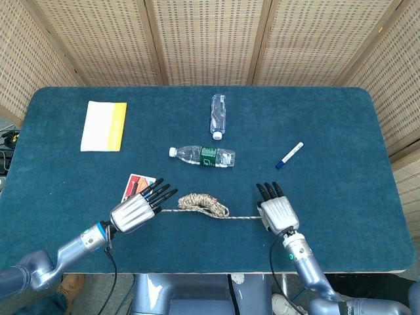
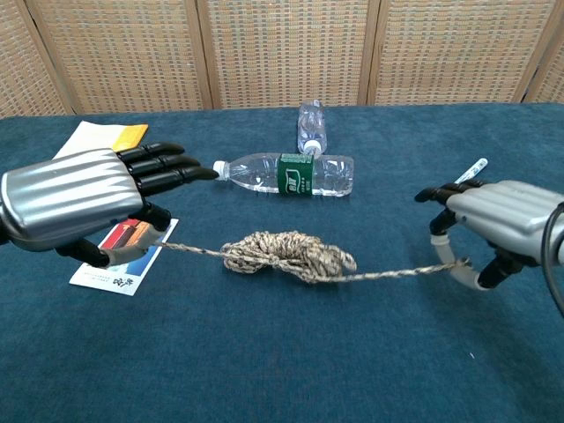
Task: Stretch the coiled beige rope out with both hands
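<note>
- Head view: beige rope (image 1: 203, 204) strung left to right across the near middle of the blue counter (image 1: 341, 131), long axis parallel to the front edge.
- Still bunched at the centre (a tangled clump), thin strands running out tight to each side.
- Left hand (image 1: 136, 209) pinching the left end, other fingers spread, sitting over a picture card (image 1: 134, 185) and partly covering it.
- Right hand (image 1: 278, 210) gripping the right end, near the front edge.
- Wide bare counter beyond both hands, out to the side edges.
- Farther back: labelled bottle (image 1: 202, 155) lying down, clear bottle (image 1: 218, 115), pen (image 1: 289, 155), yellow-and-white booklet (image 1: 104, 125).
- Chest view: left hand (image 2: 75, 204) cut off at the frame edge, hiding most of the booklet; right hand (image 2: 493, 225) cut off likewise.
</note>
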Robot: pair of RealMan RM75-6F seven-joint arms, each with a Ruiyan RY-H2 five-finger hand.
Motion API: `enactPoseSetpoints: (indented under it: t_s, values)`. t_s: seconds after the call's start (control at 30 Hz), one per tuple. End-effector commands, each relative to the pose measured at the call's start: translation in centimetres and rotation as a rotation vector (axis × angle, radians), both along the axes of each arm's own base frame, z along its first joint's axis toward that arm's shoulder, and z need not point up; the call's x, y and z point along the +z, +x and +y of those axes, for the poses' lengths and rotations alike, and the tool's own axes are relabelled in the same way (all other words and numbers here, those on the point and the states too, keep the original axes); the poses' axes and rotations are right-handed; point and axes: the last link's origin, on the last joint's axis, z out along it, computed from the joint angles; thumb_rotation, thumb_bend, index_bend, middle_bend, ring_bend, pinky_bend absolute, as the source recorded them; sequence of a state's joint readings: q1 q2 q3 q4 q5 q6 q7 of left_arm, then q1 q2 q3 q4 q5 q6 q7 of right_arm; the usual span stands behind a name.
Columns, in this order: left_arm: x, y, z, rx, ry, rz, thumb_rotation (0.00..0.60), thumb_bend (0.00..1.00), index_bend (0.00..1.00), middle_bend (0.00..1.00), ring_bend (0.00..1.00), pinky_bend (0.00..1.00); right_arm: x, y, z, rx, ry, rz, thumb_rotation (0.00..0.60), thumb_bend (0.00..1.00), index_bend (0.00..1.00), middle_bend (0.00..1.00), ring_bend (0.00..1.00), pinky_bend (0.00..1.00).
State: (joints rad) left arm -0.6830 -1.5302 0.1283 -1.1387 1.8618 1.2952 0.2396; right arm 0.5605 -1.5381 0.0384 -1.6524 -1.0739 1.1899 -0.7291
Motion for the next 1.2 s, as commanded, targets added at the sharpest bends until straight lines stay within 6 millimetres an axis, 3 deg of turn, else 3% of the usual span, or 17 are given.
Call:
enactPoseSetpoints:
  t_s: [0.03, 0.3, 0.7, 1.2]
  values:
    - [1.6, -1.3, 1.1, 0.048, 0.044, -0.036, 0.600, 0.49, 0.66, 0.00, 0.00, 0.00, 1.8, -0.7, -0.6, -0.006, -0.053, 0.029, 0.600, 0.43, 0.65, 0.05, 0.00, 0.00]
    - [3.2, -3.2, 2.2, 0.108, 0.083, -0.080, 0.600, 0.49, 0.66, 0.00, 0.00, 0.00, 5.3, -3.5, -1.5, -0.074, -0.141, 0.074, 0.600, 0.43, 0.65, 0.05, 0.00, 0.00]
    - [5.7, -6.4, 2.7, 0.176, 0.139, -0.076, 0.600, 0.49, 0.66, 0.00, 0.00, 0.00, 8.2, -8.0, -2.0, -0.173, -0.198, 0.114, 0.600, 0.43, 0.65, 0.06, 0.00, 0.00]
    - [6.7, -8.6, 2.6, 0.206, 0.160, -0.047, 0.600, 0.49, 0.66, 0.00, 0.00, 0.00, 8.7, -9.6, -1.7, -0.200, -0.201, 0.146, 0.600, 0.43, 0.65, 0.06, 0.00, 0.00]
